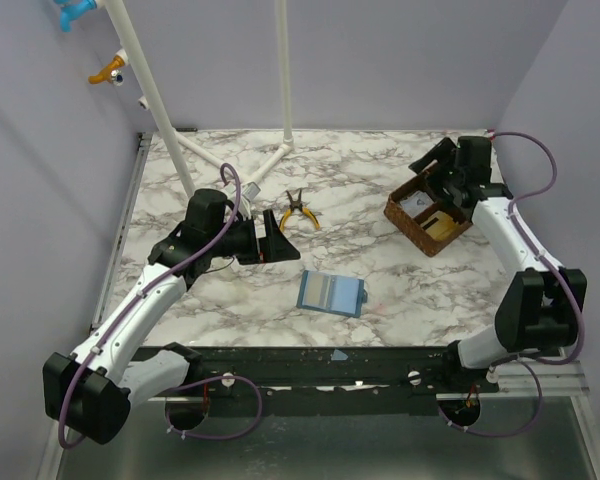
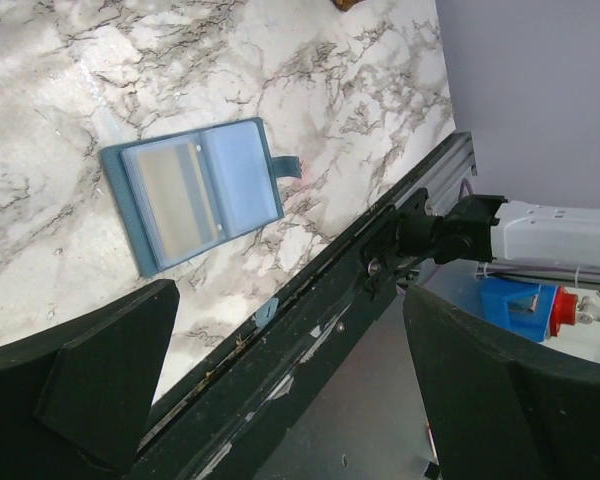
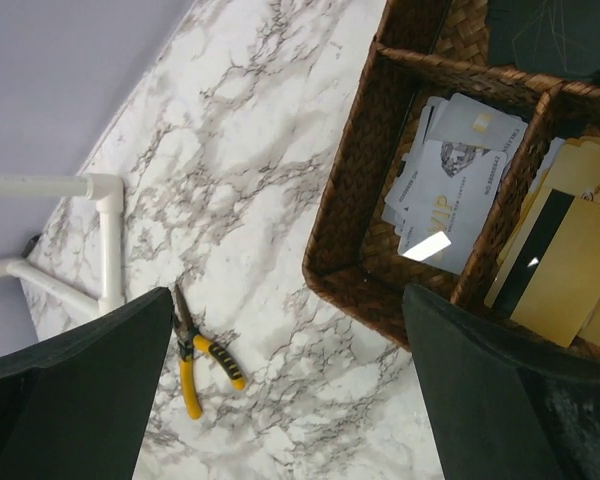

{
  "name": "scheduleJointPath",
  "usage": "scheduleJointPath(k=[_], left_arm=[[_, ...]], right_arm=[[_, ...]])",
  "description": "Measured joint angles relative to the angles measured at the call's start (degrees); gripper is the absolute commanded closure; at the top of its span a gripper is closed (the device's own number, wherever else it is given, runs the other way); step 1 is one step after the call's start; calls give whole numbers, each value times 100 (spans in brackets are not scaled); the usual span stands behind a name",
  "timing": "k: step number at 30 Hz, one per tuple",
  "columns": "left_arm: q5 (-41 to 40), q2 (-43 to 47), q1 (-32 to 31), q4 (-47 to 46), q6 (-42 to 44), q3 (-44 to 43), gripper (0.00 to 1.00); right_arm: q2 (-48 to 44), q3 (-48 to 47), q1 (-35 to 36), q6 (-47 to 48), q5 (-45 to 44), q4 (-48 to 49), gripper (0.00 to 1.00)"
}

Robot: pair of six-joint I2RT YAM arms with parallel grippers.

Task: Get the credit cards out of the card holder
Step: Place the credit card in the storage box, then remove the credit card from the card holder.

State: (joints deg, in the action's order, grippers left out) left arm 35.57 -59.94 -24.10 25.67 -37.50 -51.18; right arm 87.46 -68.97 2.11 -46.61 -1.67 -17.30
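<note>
The blue card holder [image 1: 331,293] lies open and flat on the marble table near the front edge. In the left wrist view the card holder [image 2: 195,193] shows a card [image 2: 175,194] in its left sleeve. My left gripper [image 1: 280,247] is open and empty, to the left of and behind the holder. My right gripper [image 1: 427,165] is open and empty, over the brown tray [image 1: 428,219] at the back right. White cards [image 3: 450,185] and gold cards [image 3: 565,265] lie in the tray's compartments.
Yellow-handled pliers [image 1: 296,211] lie at the middle back, also in the right wrist view [image 3: 202,355]. A white pipe frame [image 1: 242,160] stands at the back left. The black front rail [image 2: 310,330] runs along the table's near edge.
</note>
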Motion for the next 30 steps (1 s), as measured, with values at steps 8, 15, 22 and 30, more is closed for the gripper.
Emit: scheduleJointPath(k=[8,15,22,30], left_arm=[[-2,-35,-2,-50,-2,2,2],[-2,-39,-2,-144,-4,44,1],[-7,-46,-2,-214,-11,146,2],[-68,-57,-2,-289,-26,391,1]], right_arm=[[-684,308,520,116,70,-273,0],[-1117,688,1408,105,-155,-577,0],[-1366,1106,2334,-140,-420,-798,0],[-1377,1290,3696,-597,-824,-1049,0]])
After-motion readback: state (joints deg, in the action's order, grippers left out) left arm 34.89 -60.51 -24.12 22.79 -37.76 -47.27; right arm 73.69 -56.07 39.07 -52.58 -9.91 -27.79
